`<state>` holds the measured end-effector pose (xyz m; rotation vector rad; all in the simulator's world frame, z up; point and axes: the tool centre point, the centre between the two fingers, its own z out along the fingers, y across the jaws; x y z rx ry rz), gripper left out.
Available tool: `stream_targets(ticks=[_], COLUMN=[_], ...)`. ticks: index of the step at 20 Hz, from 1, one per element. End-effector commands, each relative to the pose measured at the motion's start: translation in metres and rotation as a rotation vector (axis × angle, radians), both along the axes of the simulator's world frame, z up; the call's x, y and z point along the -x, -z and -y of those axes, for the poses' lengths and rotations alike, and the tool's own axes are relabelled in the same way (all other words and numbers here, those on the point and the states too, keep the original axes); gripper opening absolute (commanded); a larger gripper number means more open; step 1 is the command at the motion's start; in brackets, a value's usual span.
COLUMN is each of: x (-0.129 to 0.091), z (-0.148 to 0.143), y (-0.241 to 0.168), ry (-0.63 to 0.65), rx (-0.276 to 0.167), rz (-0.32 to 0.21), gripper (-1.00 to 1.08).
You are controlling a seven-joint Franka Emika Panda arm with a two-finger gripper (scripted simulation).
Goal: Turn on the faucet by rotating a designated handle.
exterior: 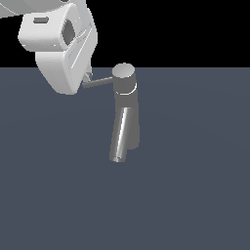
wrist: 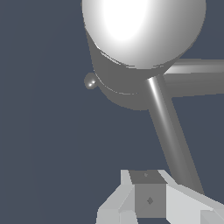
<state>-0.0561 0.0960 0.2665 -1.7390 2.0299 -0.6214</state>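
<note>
The grey faucet [exterior: 128, 114] stands upright in the middle of the exterior view, with a round flat cap [exterior: 124, 72] and a shiny slanted spout [exterior: 120, 134] pointing down toward the front. The handle [exterior: 99, 82], a thin grey rod, juts from the cap toward the exterior view's left. My white gripper [exterior: 88, 76] hangs at the rod's outer end, its fingertips right beside the tip. In the wrist view the handle [wrist: 170, 131] runs from the cap [wrist: 144, 30] down to my gripper [wrist: 148, 200], passing along one side of the fingers [wrist: 188, 205]. The fingers look pressed together with nothing between them.
The faucet stands on a flat dark blue-grey floor [exterior: 195, 195] under a black background. In the wrist view the thick spout [wrist: 197, 78] leaves the body sideways, and a small round knob [wrist: 90, 81] shows on the body's far side.
</note>
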Motion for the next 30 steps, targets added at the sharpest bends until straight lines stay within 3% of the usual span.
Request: stream_targets(ticks=[1,4,30], x=[0.012,0.009,0.061], z=[0.003,-0.005,0.034], y=[0.010,0.007,0.039], ry=[0.009,-0.005,0.006], rx=[0.005,0.001,0.005], rz=[-0.011,-0.003,-0.009], gripper=[-1.00,-1.00,-1.00])
